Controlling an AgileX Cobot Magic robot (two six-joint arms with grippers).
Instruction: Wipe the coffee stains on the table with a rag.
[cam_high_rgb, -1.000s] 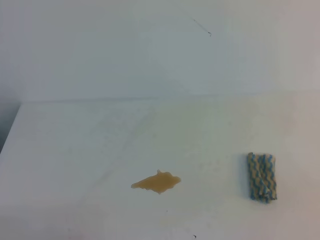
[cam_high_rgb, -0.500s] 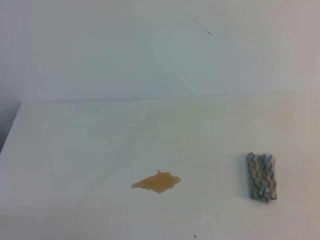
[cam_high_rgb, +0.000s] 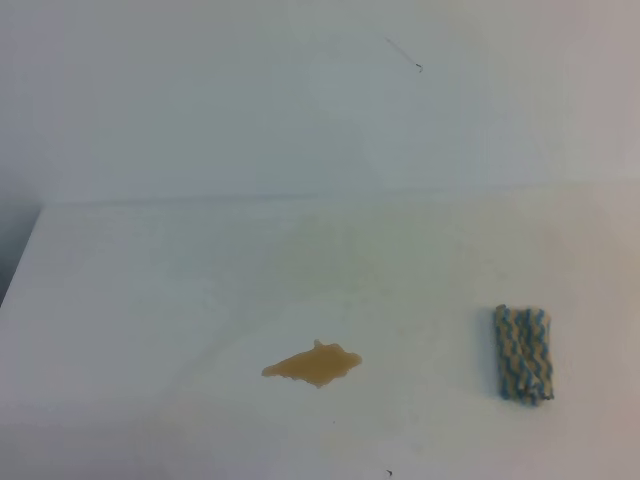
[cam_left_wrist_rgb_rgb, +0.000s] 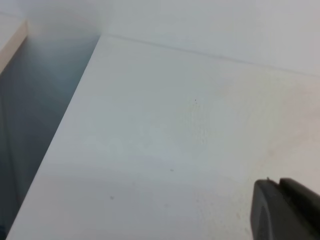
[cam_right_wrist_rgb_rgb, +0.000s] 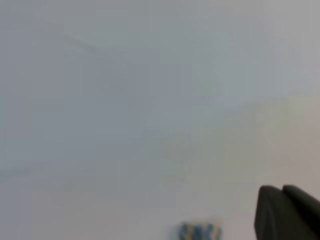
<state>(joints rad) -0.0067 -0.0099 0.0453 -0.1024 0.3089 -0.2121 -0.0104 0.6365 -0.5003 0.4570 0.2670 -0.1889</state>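
From where I stand, the table (cam_high_rgb: 150, 290) is a broad white top with faint yellowish smears, its left edge dropping off into a dark gap beside the wall. Neither arm reaches into the high view.

Over at the left, the wrist view of that arm looks down on bare tabletop near that left edge. Only a dark corner of the left gripper (cam_left_wrist_rgb_rgb: 285, 210) pokes in at the bottom right; two black pieces sit side by side there with a thin seam between them, but so little shows that I cannot tell whether the jaws are apart or together. It holds nothing that I can see.

Toward the middle front of the table lies the coffee stains (cam_high_rgb: 313, 365), one tan-brown blotch with jagged edges, stretched sideways, wet-looking and whole.

Well apart from it, to the right, the rag (cam_high_rgb: 524, 354) lies flat on the table, folded into a small upright rectangle of blue, cream and yellow zigzags.

At the far right, the right gripper (cam_right_wrist_rgb_rgb: 289, 212) shows as a dark block in its own blurred view, jaws pressed together on nothing, above the table with the rag low in that view, just left of it.
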